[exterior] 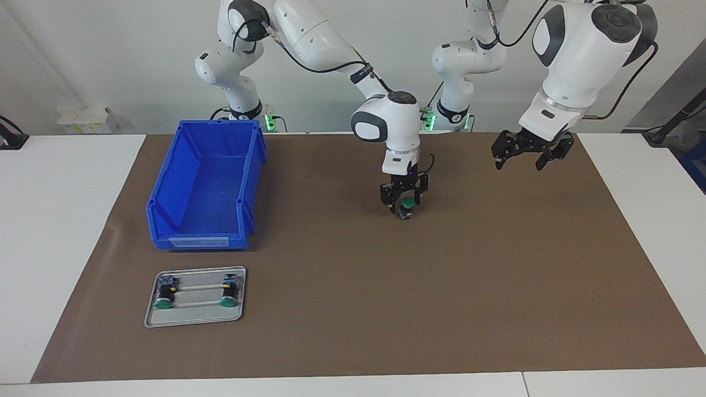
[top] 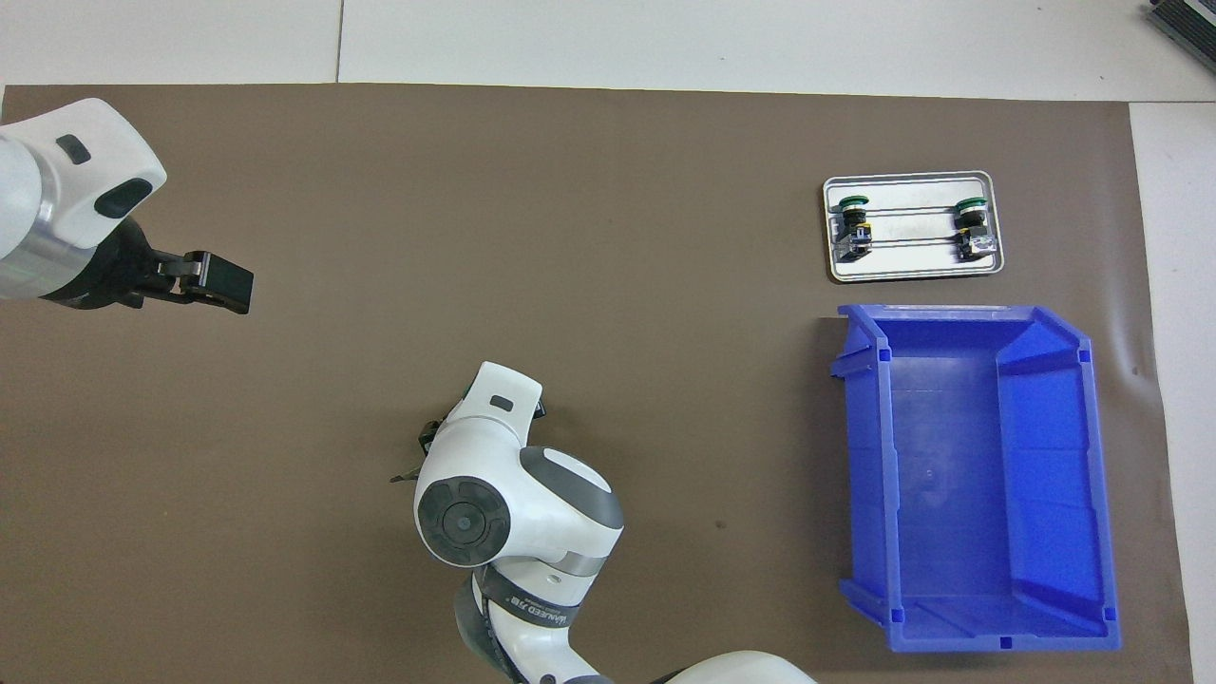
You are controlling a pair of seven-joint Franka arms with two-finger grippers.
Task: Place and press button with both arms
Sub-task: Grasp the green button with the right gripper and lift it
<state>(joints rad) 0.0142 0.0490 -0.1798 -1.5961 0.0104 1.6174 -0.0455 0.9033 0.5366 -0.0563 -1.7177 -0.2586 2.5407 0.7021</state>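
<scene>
One button, green cap up on its black body, stands on the brown mat near the middle of the table. My right gripper is lowered around it, and I cannot make out whether it grips. In the overhead view the right arm's wrist hides both this gripper and the button. My left gripper hangs open and empty above the mat toward the left arm's end, well apart from the button.
A small metal tray holds two more green buttons, farther from the robots toward the right arm's end. A blue bin sits between the tray and the robots.
</scene>
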